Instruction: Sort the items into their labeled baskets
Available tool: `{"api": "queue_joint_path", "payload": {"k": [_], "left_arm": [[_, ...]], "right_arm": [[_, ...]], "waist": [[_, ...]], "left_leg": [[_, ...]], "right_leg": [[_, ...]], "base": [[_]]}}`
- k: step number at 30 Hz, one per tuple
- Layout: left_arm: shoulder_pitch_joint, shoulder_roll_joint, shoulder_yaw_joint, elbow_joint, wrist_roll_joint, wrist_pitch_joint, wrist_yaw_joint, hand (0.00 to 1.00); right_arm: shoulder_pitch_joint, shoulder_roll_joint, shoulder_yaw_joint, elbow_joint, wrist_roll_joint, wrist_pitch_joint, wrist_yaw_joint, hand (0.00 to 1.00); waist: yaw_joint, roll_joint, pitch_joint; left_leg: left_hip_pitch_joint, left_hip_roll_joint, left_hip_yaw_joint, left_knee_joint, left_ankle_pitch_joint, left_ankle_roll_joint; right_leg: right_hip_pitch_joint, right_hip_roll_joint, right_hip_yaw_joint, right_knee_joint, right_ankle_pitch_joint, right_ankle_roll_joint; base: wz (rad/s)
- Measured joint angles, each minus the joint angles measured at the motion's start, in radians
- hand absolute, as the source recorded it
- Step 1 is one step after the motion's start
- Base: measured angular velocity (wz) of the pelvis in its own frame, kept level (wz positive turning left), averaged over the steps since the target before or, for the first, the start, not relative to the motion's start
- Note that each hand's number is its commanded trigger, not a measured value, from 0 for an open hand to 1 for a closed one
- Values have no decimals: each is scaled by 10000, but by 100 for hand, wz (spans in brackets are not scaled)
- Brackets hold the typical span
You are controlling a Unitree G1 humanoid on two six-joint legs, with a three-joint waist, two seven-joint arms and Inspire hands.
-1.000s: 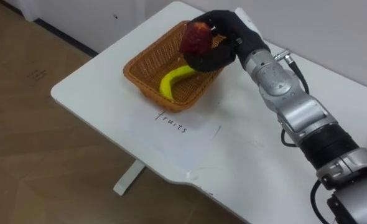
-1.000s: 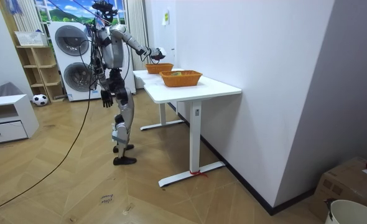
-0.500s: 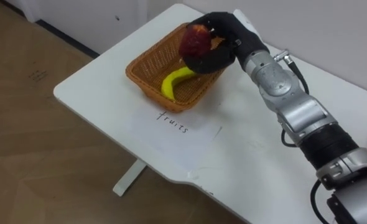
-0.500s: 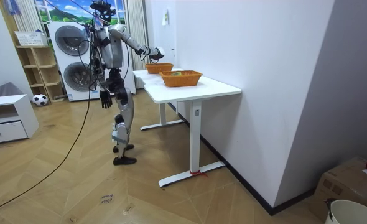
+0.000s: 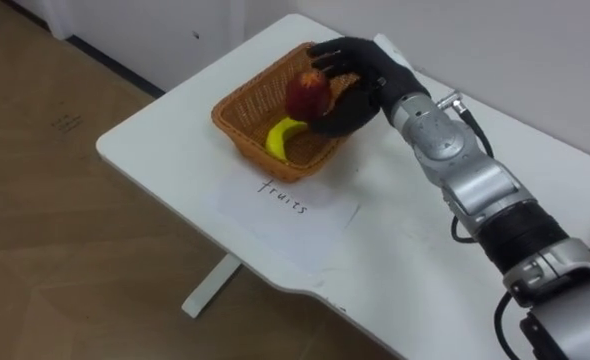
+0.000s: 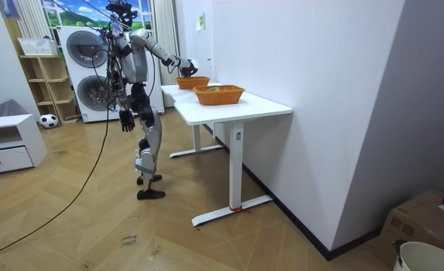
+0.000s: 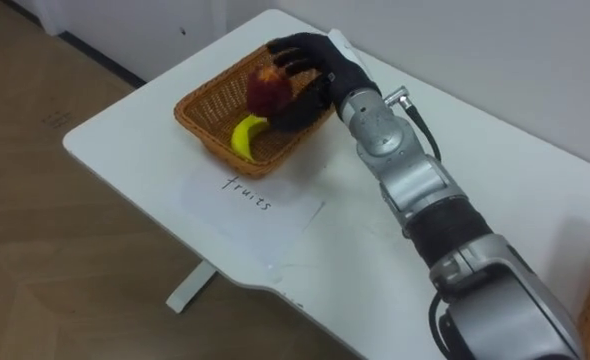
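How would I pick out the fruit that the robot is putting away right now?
Find the white table and the wicker basket near its corner, behind a sheet of paper with a handwritten word. Over the yellow banana lying in it, the black right hand holds an apple: round and dark red.
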Motion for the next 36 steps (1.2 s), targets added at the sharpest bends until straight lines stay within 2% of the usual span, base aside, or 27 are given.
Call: {"api": "queue_joint_path", "payload": {"k": [26,36], "left_arm": [[-40,-19,2,-54,-12,-2,267,0],[-139,-40,88,320,-12,-25,162,0]], "right_arm": [[0,1,1,-1,-57,-8,-31,0],[5,-23,-101,-740,-284,-22,-21,0]], "waist": [[3,69,-10],[-325,53,-24]], "left_leg": [[49,-25,-37,-16,0,0],[26,-22,22,-7,1,0]], "right_leg": [[54,1,-178,-152,0,0],[2,4,10,-152,0,0]], "base": [[0],[-2]]}}
